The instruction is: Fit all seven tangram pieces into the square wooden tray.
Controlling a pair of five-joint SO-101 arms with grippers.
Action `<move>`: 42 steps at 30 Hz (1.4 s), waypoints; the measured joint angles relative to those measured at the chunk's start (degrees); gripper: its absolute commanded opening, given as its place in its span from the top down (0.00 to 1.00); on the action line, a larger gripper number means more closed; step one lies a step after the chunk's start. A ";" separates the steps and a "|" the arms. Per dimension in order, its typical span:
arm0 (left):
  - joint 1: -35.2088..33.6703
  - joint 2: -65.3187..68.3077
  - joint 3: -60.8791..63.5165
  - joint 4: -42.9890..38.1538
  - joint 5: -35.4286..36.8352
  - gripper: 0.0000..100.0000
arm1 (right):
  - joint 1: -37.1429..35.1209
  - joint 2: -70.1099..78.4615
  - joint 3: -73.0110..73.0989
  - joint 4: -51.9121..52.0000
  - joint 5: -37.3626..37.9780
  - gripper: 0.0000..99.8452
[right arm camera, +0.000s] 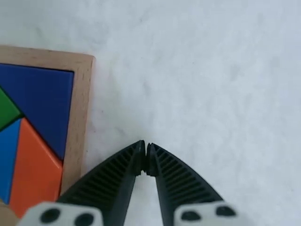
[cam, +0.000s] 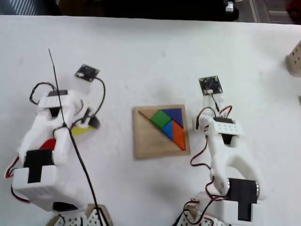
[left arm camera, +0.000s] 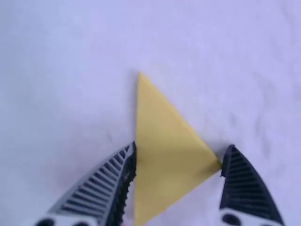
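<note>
The square wooden tray [cam: 141,146] lies mid-table and holds blue [cam: 175,114], green [cam: 161,118], light blue [cam: 168,131] and orange [cam: 178,134] pieces in its right half; a brown piece sits in its top left corner, and its lower left is bare wood. In the right wrist view a tray corner [right arm camera: 82,94] sits beside my right gripper [right arm camera: 146,150], which is shut and empty just off the tray's right edge [cam: 201,123]. My left gripper [left arm camera: 178,155] has a finger against each side of a yellow triangle [left arm camera: 162,141], left of the tray [cam: 87,129]. A red piece [cam: 47,143] peeks out under the left arm.
Two small black boards [cam: 87,72] [cam: 210,84] are mounted on the arms, above the white table. A thin black cable [cam: 80,155] runs across the left arm. A pale perforated object [cam: 295,59] stands at the right edge.
</note>
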 measured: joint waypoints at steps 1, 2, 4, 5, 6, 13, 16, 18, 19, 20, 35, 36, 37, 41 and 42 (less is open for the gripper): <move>0.00 0.00 -0.26 0.62 0.00 0.74 | 0.00 0.00 0.00 0.00 0.00 0.98; 0.00 0.00 -0.44 1.05 0.00 0.74 | 0.00 0.00 0.00 0.00 0.00 0.98; -0.09 0.00 -0.44 2.37 0.18 0.74 | 0.00 0.00 0.00 0.00 0.00 0.98; -0.09 0.00 -0.44 3.25 0.18 0.74 | 0.00 0.00 0.00 0.00 0.00 0.98; -0.09 0.00 -0.53 3.96 0.18 0.74 | 0.00 0.00 0.00 0.00 0.00 0.98; -0.09 0.00 -0.53 6.15 5.45 0.74 | 0.00 0.00 0.00 0.00 0.00 0.98; -0.09 0.00 -1.23 6.77 7.74 0.74 | 0.00 0.00 0.00 0.00 0.00 0.98; -0.70 0.00 -2.20 7.82 8.53 0.74 | 0.00 0.00 0.00 0.00 0.00 0.98; -1.14 0.09 -2.73 8.88 9.32 0.74 | 0.00 0.00 0.00 0.00 0.00 0.98; -1.49 0.09 -3.34 9.76 10.37 0.74 | 0.00 0.00 0.00 0.00 0.00 0.98; -2.20 0.09 -6.51 15.47 6.86 0.61 | 0.00 0.00 0.00 0.00 0.00 0.98; -2.20 0.09 -6.51 15.47 4.66 0.62 | 0.00 0.00 0.00 0.00 0.00 0.98; -2.20 0.09 -6.51 15.47 2.29 0.62 | 0.00 0.00 0.00 0.00 0.00 0.98; -2.20 0.09 -6.42 15.47 -7.74 0.63 | 0.00 0.00 0.00 0.00 0.00 0.98; -2.20 0.09 -6.42 15.38 -8.44 0.63 | 0.00 0.00 0.00 0.00 0.00 0.98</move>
